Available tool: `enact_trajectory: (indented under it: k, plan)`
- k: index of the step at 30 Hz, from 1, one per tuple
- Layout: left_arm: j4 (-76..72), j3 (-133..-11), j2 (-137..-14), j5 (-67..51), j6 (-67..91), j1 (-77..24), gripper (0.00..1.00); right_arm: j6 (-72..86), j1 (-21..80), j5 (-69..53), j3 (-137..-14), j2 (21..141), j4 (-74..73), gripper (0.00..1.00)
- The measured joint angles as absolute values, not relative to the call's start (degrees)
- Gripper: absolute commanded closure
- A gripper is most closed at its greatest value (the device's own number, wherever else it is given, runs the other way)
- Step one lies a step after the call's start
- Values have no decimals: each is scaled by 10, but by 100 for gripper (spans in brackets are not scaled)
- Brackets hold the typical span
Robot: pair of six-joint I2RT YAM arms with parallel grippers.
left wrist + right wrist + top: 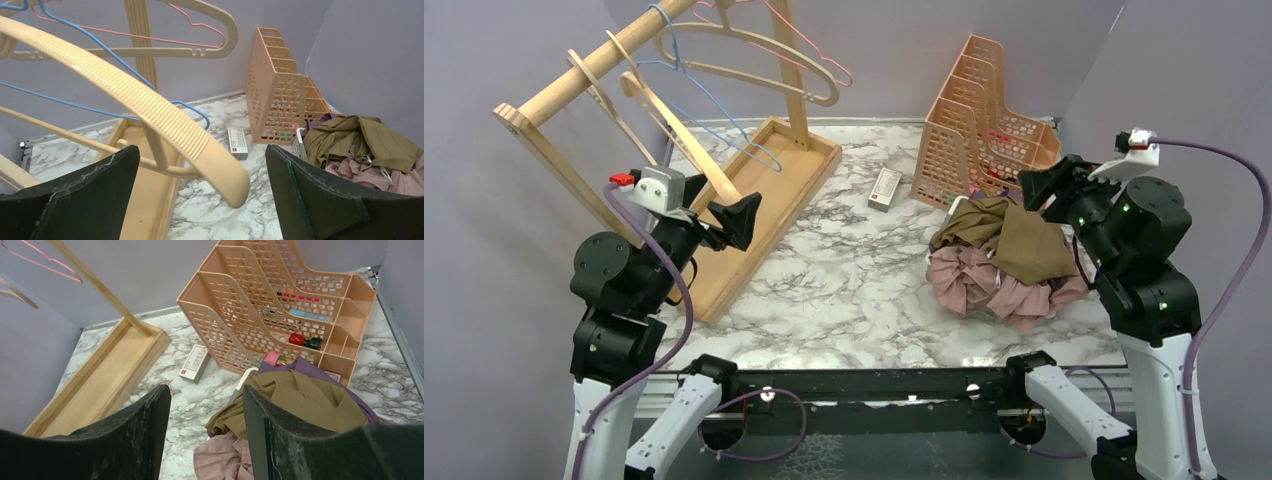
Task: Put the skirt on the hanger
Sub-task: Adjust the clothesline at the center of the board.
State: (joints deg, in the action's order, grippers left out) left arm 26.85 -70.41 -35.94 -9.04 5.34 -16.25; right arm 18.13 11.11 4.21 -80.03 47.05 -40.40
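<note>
A beige ribbed hanger (150,107) hangs on the wooden rack's rail (594,65). Its lower end (719,185) reaches down between the fingers of my left gripper (202,152), which is wide open and not touching it. The pink gathered skirt (969,275) lies crumpled on the marble table at the right, partly under an olive-brown garment (1024,240). My right gripper (205,392) hovers open above the near edge of that heap, holding nothing. In the top view the left gripper (739,215) sits over the rack's base and the right gripper (1039,185) above the clothes.
More hangers share the rail: a large beige one (754,70), a blue wire one (714,110) and a pink wire one (814,50). The rack's wooden base tray (774,190) lies left. A peach file organiser (984,110) and a small white box (885,187) stand at the back.
</note>
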Motion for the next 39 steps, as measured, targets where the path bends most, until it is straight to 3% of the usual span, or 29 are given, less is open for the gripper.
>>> enact_trajectory:
  k: [4, 10, 14, 17, 24, 33, 39]
  plan:
    - [259, -687, -359, -97, 50, -163, 1, 184, 111, 53, -789, 472, -415, 40]
    - [201, -618, -338, -146, 50, -170, 1, 205, 109, 94, -759, 503, -470, 21]
    - [140, -585, -330, -189, 47, -169, 1, 220, 108, 106, -714, 538, -503, 21]
    - [116, -569, -333, -215, 46, -169, 1, 229, 108, 112, -679, 569, -523, 31]
    - [98, -543, -354, -243, 30, -170, 2, 260, 108, 179, -661, 629, -569, 33]
    - [148, -587, -373, -271, 4, -183, 2, 270, 108, 200, -642, 642, -563, 53]
    - [194, -630, -379, -284, -1, -185, 2, 269, 108, 196, -646, 642, -553, 54]
